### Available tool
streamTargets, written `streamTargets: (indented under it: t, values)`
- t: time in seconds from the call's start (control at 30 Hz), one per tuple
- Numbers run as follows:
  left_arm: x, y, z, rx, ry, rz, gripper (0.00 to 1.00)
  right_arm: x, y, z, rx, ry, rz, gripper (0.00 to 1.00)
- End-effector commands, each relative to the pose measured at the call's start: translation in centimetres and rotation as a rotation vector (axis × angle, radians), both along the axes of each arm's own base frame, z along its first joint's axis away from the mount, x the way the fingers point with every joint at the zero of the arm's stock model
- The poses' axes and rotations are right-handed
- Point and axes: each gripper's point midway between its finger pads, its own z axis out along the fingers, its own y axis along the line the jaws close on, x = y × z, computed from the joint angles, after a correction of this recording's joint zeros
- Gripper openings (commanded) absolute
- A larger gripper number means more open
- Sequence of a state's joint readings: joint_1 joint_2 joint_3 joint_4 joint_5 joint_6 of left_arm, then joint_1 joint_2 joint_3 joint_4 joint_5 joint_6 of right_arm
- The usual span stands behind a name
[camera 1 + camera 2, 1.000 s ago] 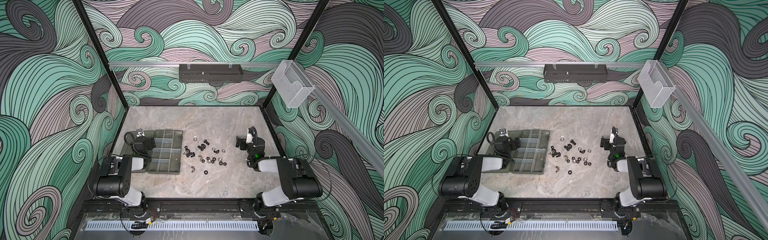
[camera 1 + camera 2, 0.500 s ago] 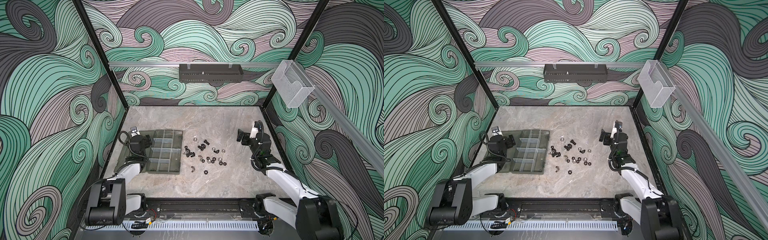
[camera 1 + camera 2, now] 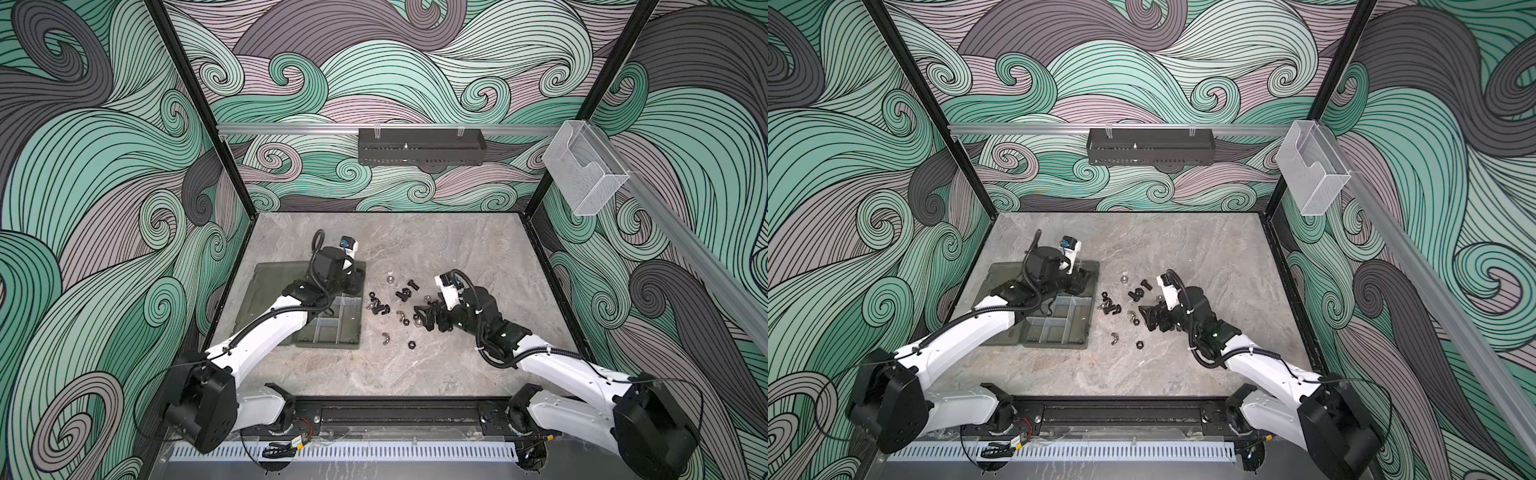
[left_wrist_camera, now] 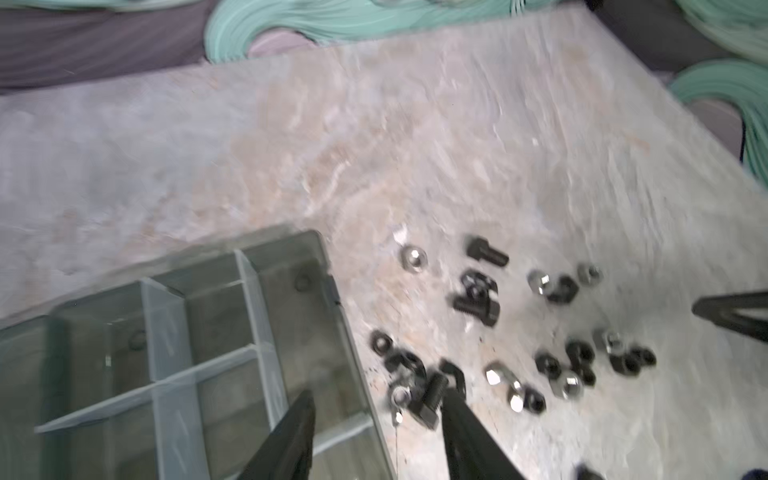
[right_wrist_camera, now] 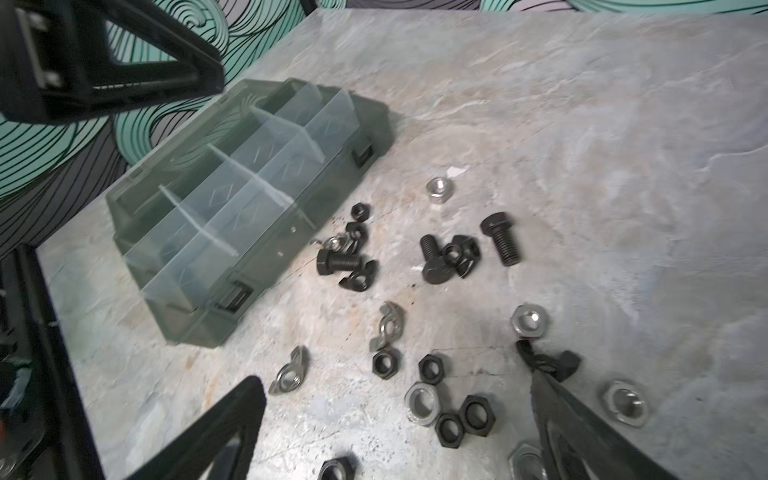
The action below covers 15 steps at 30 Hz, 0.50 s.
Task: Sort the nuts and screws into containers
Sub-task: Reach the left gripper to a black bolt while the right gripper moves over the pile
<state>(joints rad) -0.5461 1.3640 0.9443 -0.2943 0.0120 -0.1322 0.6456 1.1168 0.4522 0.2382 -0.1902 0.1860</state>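
Two sets of jaws stand apart over loose hardware.
My left gripper (image 4: pixel 376 399) hangs half-parted astride the edge of the containers (image 5: pixel 208 328), one finger above a compartment and one outside it. My right gripper (image 5: pixel 388 365) spreads wide well above the nuts (image 5: pixel 476 413). Screws (image 5: pixel 500 241) and nuts lie scattered on the table (image 3: pixel 415 249), just beside the containers.

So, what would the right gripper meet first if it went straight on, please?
Probably the small black and silver hex nuts lying between the right gripper's open jaws, though depth is unclear.
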Motion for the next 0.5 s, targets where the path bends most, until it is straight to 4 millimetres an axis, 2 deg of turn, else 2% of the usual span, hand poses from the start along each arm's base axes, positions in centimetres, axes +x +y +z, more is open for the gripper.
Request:
streamTargets:
  t: [0.0,0.17,0.27,0.47]
  values:
    - [-5.0,-1.6,-4.4,0.150,0.221,-0.175,0.50,-0.8,2.3,2.4,0.116,-0.084,0.127,0.99]
    - [-5.6,-2.9,-6.9,0.234,0.292,-0.239,0.45,-1.0,2.6,1.7,0.100,-0.088,0.158,0.99]
    - [-4.6,-3.0,-7.4,0.285,0.289,-0.213,0.44,-1.4,2.7,1.3,0.116,-0.095,0.175,0.99]
    - [-3.3,-3.0,-8.2,0.330,0.280,-0.192,0.43,-1.3,2.6,1.7,0.117,-0.131,0.174,0.99]
